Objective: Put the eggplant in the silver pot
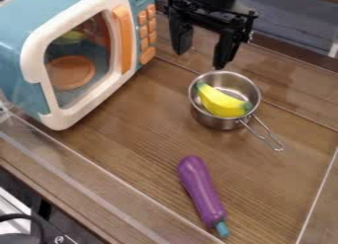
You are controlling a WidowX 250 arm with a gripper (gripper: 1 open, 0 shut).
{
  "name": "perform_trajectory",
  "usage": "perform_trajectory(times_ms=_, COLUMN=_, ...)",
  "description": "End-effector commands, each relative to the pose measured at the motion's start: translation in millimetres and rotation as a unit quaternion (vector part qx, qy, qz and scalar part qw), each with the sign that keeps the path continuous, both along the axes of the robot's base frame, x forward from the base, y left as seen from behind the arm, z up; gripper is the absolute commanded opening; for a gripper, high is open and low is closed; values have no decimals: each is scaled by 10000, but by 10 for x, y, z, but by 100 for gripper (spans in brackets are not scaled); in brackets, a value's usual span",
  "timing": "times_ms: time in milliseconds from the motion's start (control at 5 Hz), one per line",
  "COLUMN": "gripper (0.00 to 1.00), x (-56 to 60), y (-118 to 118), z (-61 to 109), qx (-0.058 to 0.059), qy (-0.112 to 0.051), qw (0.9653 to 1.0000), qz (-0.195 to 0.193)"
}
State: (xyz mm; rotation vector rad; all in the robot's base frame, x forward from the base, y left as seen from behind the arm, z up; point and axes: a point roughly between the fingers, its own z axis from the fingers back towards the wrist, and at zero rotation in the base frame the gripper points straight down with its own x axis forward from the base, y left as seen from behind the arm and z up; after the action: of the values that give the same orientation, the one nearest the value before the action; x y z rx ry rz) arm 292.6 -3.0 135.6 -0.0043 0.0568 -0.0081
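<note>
The eggplant point(201, 189) is a long purple toy with a teal stem tip, lying on the wooden table near the front edge. The silver pot point(242, 113) stands behind it, at the middle right, its wire handle pointing to the front right. A yellow banana-like toy point(222, 101) lies inside the pot. My black gripper point(204, 40) hangs above the table just behind and left of the pot, pointing down. Its fingers are spread open with nothing between them. It is well away from the eggplant.
A white-and-teal toy microwave point(73, 50) with an orange panel fills the back left. A clear wall point(79, 159) runs along the table's front and right edges.
</note>
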Motion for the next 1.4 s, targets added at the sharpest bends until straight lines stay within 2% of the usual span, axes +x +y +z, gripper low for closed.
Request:
perform_trajectory(times_ms=0, gripper=100, x=-193, y=-10, z=-223, qx=-30, qy=378, qw=9968, qz=709)
perform_trajectory(times_ms=200, gripper=100, x=-481, y=96, z=-316, qx=-144, qy=454, qw=9844, qz=1694)
perform_trajectory(times_ms=400, gripper=100, x=-657, y=104, z=-300, qx=-295, qy=336, qw=9632, qz=2649)
perform_trajectory(times_ms=600, gripper=100, x=-670, y=10, z=-336, qx=-364, qy=308, qw=9627, qz=2664)
perform_trajectory(times_ms=800, gripper=100, x=-675, y=-82, z=-373, qx=-417, qy=303, qw=9663, qz=2522)
perform_trajectory(times_ms=1000, gripper=100, x=-739, y=-10, z=-385, qx=-480, qy=269, qw=9523, qz=3001)
perform_trajectory(times_ms=1200, gripper=100, x=-796, y=72, z=-393, qx=-530, qy=237, qw=9362, qz=3467)
